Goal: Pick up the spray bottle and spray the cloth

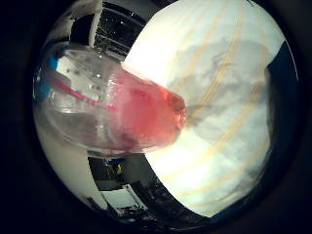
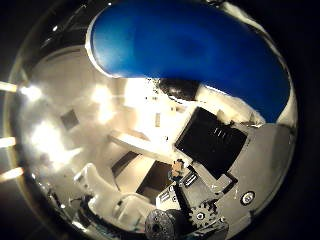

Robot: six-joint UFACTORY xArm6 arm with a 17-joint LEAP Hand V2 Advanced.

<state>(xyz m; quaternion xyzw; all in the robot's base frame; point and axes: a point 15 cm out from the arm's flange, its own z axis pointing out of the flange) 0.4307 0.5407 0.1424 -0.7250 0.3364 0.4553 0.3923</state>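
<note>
In the right little finger side palm view a clear spray bottle (image 1: 107,102) with pink liquid in it lies close across the palm, with a pink tube and a blue part at one end. Beyond it a white cloth (image 1: 229,107) with pale yellow stripes lies spread out, and the bottle's shadow falls on it. In the right thumb side palm view a large blue rounded part (image 2: 190,45), likely the bottle's spray head, sits very close to the palm. My right hand (image 2: 215,150) shows as black and white finger parts and a gear curled in beside it.
Past the cloth's edge the right little finger side palm view shows dark room clutter (image 1: 122,190). The right thumb side palm view looks up at a ceiling with bright lights (image 2: 45,135).
</note>
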